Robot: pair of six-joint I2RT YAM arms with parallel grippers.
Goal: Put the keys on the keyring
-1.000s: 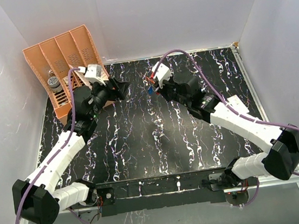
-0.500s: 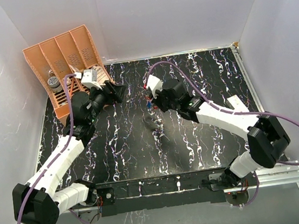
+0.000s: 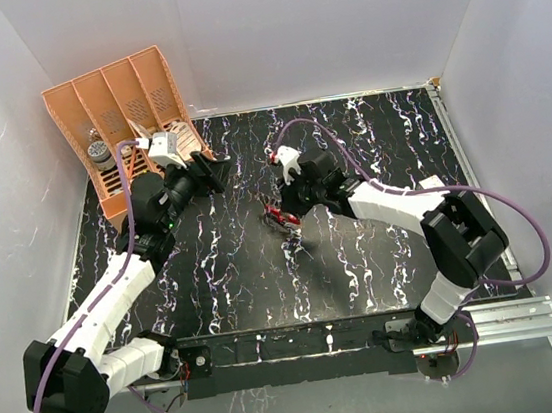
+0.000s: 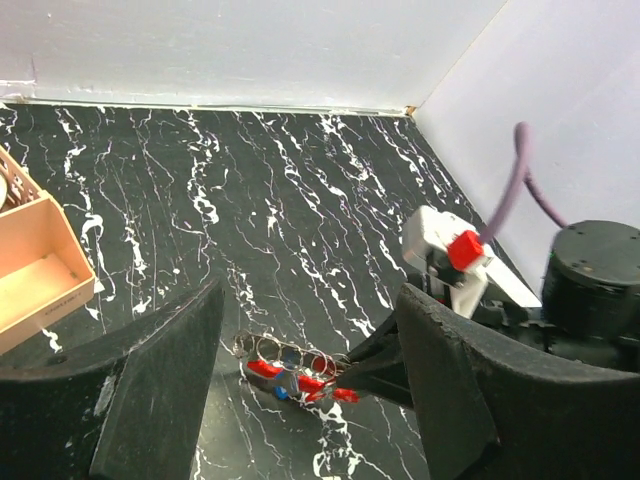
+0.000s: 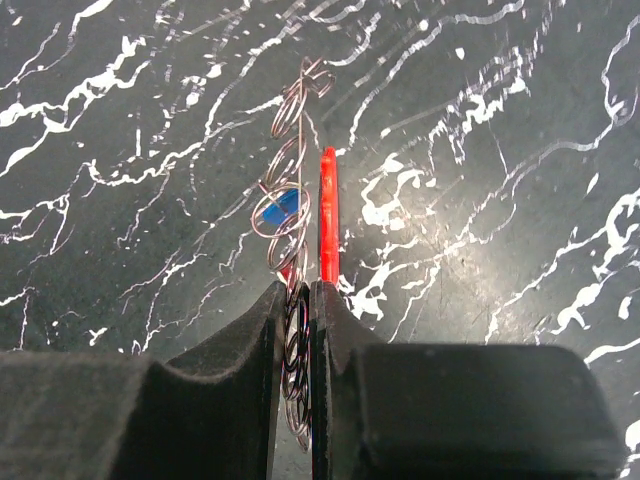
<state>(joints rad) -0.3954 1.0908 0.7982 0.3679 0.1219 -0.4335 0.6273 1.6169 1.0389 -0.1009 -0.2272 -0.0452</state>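
Observation:
My right gripper point(image 5: 298, 290) is shut on a string of silvery rings, low over the middle of the table point(image 3: 282, 214). The keyring's thin red loop point(image 5: 328, 215) sticks out edge-on from the jaws, beside the rings. The blue key head point(image 5: 280, 208) hangs among the rings. In the left wrist view the same bundle point(image 4: 295, 375) shows silvery rings, red pieces and a blue spot, held by the right gripper's dark fingers point(image 4: 385, 360). I cannot tell the red key from the loop, and the tag is hidden. My left gripper point(image 3: 220, 173) is open and empty, up and left of the bundle point(image 4: 305, 300).
An orange slotted organizer point(image 3: 124, 114) stands at the back left corner with a small jar in it; its edge shows in the left wrist view point(image 4: 40, 270). White walls enclose the black marbled table point(image 3: 368, 135). The right arm's purple cable point(image 3: 351, 162) arcs over the table.
My right arm has swung left and down toward the table's middle, carrying the ring bundle lower. The left arm has shifted only slightly.

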